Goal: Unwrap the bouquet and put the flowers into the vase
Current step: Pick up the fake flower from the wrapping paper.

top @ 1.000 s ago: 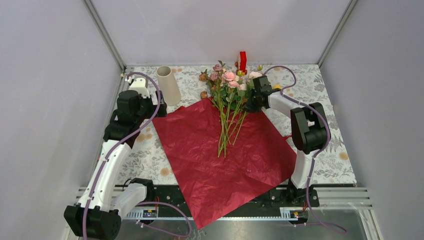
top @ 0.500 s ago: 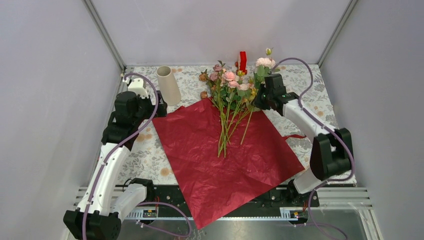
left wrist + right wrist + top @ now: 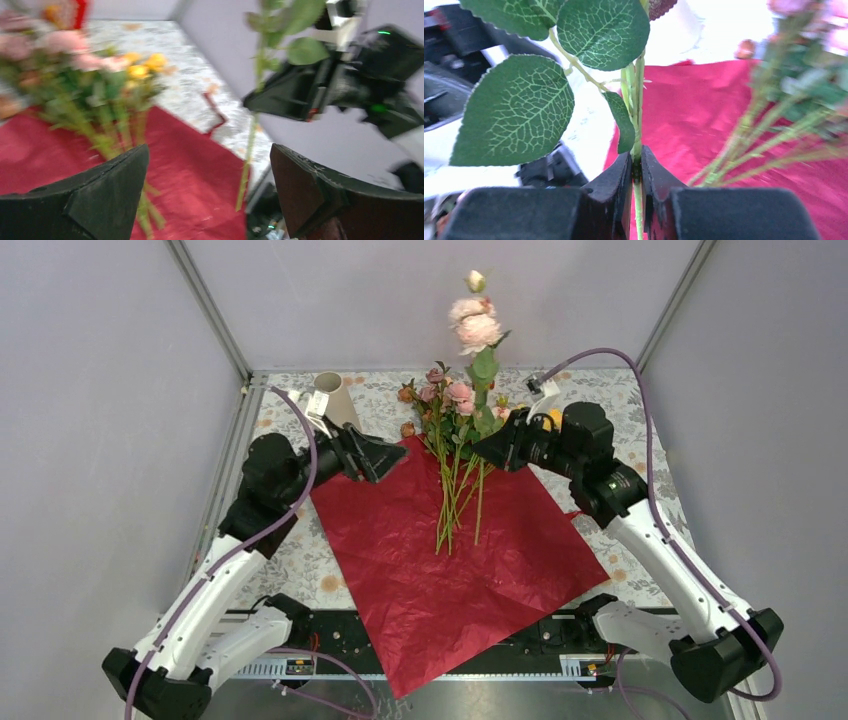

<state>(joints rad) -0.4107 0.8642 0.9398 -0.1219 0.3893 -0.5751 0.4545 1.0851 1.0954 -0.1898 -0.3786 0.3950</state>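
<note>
The bouquet lies unwrapped: its flowers [image 3: 450, 430] rest in a bunch on the spread dark red paper [image 3: 440, 560]. One pink flower [image 3: 476, 328] stands apart, held upright above the paper, with my right gripper [image 3: 482, 451] shut on its green stem [image 3: 636, 100]. In the right wrist view the jaws [image 3: 636, 156] pinch the stem just under its leaves. My left gripper [image 3: 386, 456] hovers open over the paper's far left corner, facing the held stem [image 3: 248, 160], with nothing between its fingers [image 3: 115, 190]. The cream vase [image 3: 328, 388] stands at the back left, partly hidden behind the left arm.
A floral-print tablecloth [image 3: 640, 530] covers the table under the paper. A red block [image 3: 80, 12] shows behind the bunch in the left wrist view. Grey walls and metal frame posts close in the table on three sides.
The right arm has lifted one pink flower out of the bunch and stood it upright. The left arm has swung from beside the vase toward the middle, gripper still open.
</note>
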